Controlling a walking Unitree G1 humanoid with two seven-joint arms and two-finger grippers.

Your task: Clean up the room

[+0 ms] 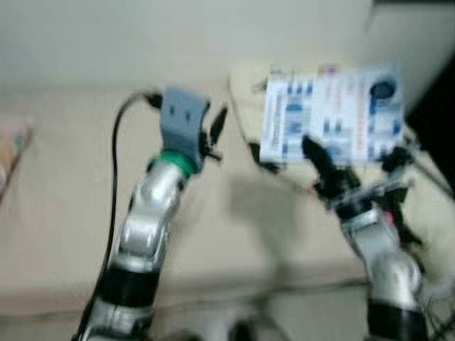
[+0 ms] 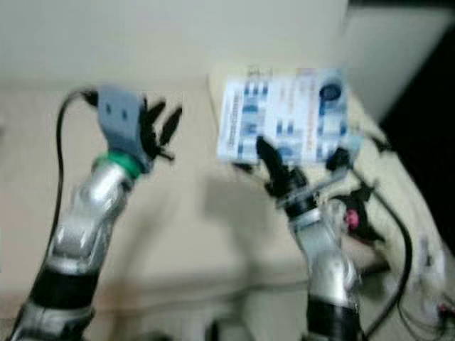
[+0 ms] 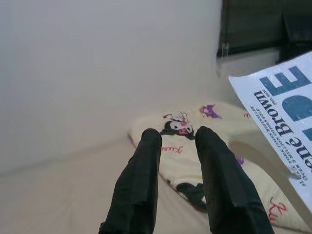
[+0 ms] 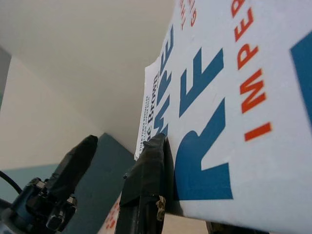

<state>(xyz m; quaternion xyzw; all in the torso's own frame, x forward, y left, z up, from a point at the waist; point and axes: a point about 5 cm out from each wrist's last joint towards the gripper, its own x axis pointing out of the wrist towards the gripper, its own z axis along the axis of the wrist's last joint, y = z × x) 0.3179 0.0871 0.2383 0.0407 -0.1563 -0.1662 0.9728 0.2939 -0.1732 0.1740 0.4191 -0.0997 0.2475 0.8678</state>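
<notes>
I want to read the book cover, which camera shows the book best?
The right wrist view: the book is close and sharp, held by the right gripper. The eye views show it whole but blurred; the left wrist view catches one corner.

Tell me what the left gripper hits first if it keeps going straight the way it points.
Probably the wall behind the bed: the left gripper, fingers slightly apart, aims slightly upward, above the cartoon-print pillow. The book held by the right gripper sits off to the side. Depth is uncertain.

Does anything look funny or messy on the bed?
Nothing looks spilled or broken. The odd thing is a white book with blue and orange letters, held up in the air over the cartoon pillow by the right gripper. The left gripper hovers beside it, jaws open and empty.
</notes>
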